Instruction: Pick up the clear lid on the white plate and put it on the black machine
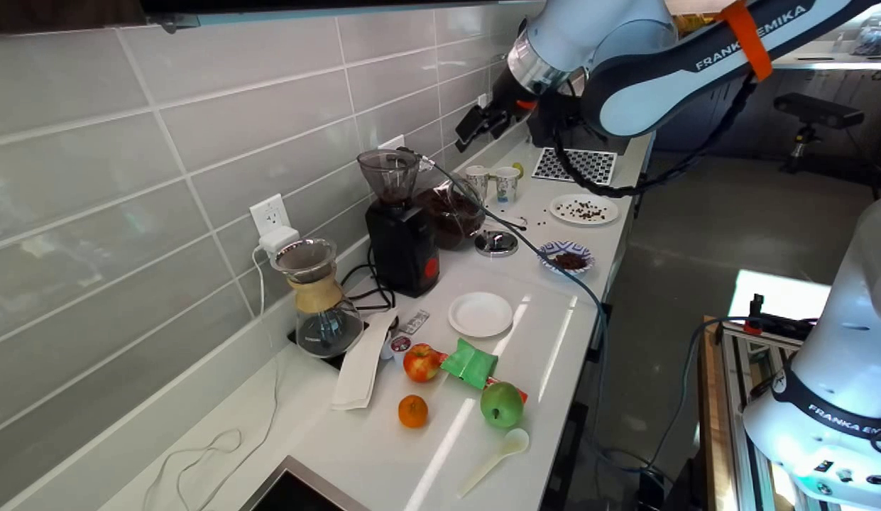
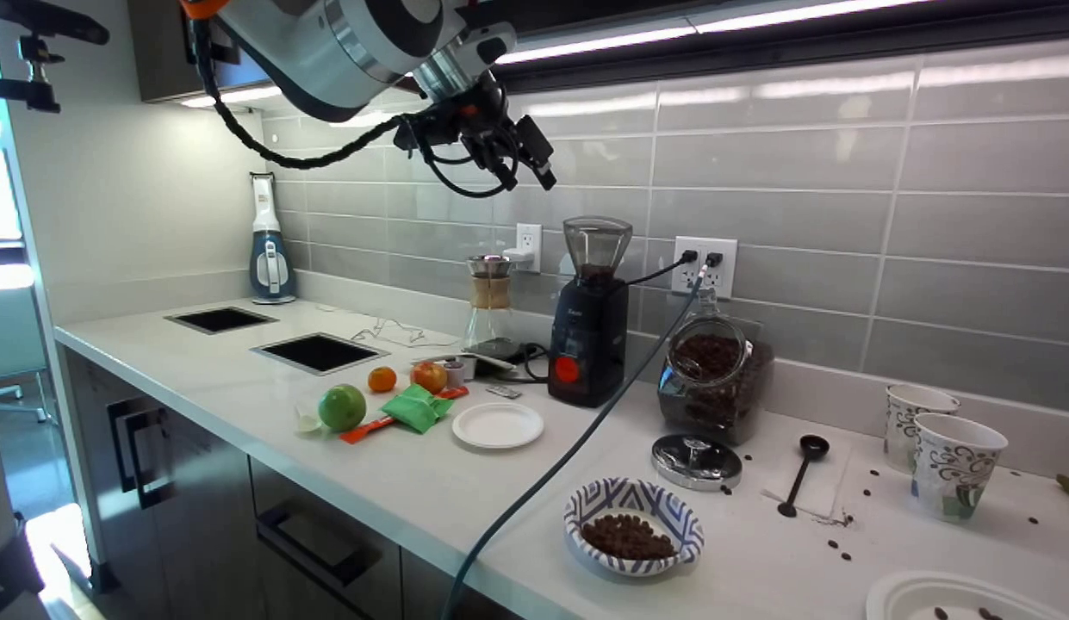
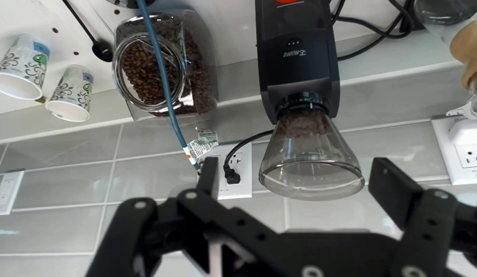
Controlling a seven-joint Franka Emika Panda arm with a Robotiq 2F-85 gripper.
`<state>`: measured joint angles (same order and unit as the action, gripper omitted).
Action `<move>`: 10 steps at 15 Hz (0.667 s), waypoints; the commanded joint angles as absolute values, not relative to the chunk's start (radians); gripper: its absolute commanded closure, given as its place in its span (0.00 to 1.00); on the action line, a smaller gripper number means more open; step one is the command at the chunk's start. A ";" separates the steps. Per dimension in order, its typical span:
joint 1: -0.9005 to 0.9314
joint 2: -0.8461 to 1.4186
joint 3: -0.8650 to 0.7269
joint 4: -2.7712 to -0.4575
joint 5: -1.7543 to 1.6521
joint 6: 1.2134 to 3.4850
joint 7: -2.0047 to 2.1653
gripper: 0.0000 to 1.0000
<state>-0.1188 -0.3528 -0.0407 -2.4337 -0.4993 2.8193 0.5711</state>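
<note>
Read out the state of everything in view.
Gripper: open, holding nothing
Black Encore coffee grinder: upright
Hopper: part filled
White plate: bare
Clear lid: not on that plate; cannot tell if on the hopper
Glass bean jar: uncapped, part filled
Chrome lid: lying flat
Blue-and-white bowl: holding coffee beans
Second white plate: bean-strewn
Pour-over carafe: upright, metal filter in its top
Paper cups: upright
Black plug: plugged in
White charger: plugged in

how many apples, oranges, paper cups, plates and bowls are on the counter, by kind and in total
Apples: 2 (green apple, red apple)
Orange: 1
Paper cups: 2
Plates: 2 (white plate, bean plate)
Bowl: 1
Total: 8
The small yellow-green thing is unclear, so left out.
</note>
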 commanded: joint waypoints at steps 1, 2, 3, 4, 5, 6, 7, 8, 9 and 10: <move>-0.166 -0.446 0.019 -2.491 -0.550 2.740 0.659 0.00; -0.165 -0.460 0.026 -2.499 -0.546 2.723 0.664 0.00; -0.222 -0.475 0.087 -2.510 -0.496 2.720 0.633 0.00; -0.229 -0.487 0.102 -2.516 -0.493 2.712 0.636 0.00; -0.242 -0.497 0.120 -2.522 -0.488 2.709 0.632 0.00; -0.255 -0.507 0.138 -2.529 -0.486 2.713 0.633 0.00; -0.269 -0.515 0.155 -2.535 -0.489 2.720 0.633 0.00; -0.280 -0.523 0.168 -2.539 -0.489 2.719 0.633 0.00; -0.287 -0.531 0.177 -2.544 -0.486 2.718 0.630 0.00; -0.298 -0.539 0.188 -2.549 -0.486 2.722 0.633 0.00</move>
<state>-0.2617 -0.4922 0.1482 -2.5148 -0.5071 2.7387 0.6258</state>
